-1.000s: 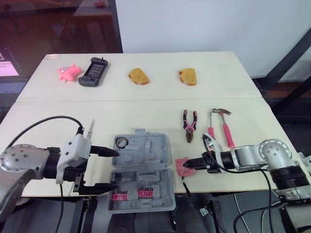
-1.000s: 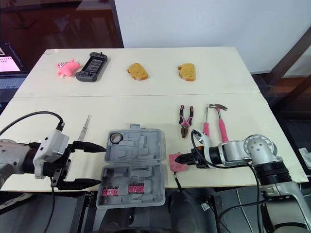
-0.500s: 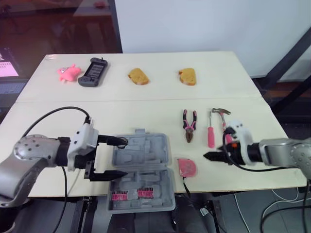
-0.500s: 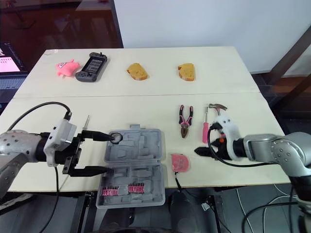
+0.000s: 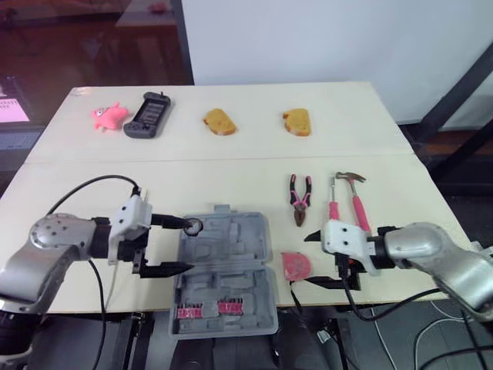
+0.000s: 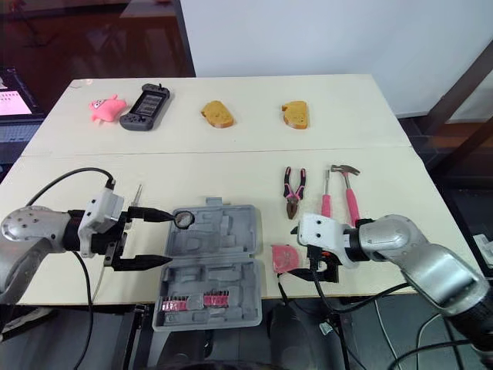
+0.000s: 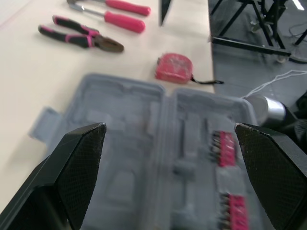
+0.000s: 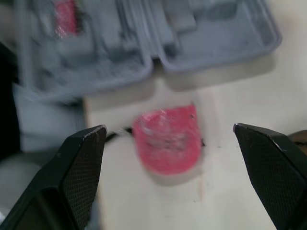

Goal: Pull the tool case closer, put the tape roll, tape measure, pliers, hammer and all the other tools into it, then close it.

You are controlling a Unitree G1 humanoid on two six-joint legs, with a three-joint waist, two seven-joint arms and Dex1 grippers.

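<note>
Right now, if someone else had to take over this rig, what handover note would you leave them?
Left gripper: open, empty, at the left edge of the tool case, one fingertip by the tape roll.
Right gripper: open, empty, facing the tape measure, which lies on the table just right of the case.
Done: the case lies open at the near table edge, with the tape roll in its far-left corner.
Left to do: put in the tape measure, pliers, screwdriver and hammer, all on the table, then close the case.
</note>
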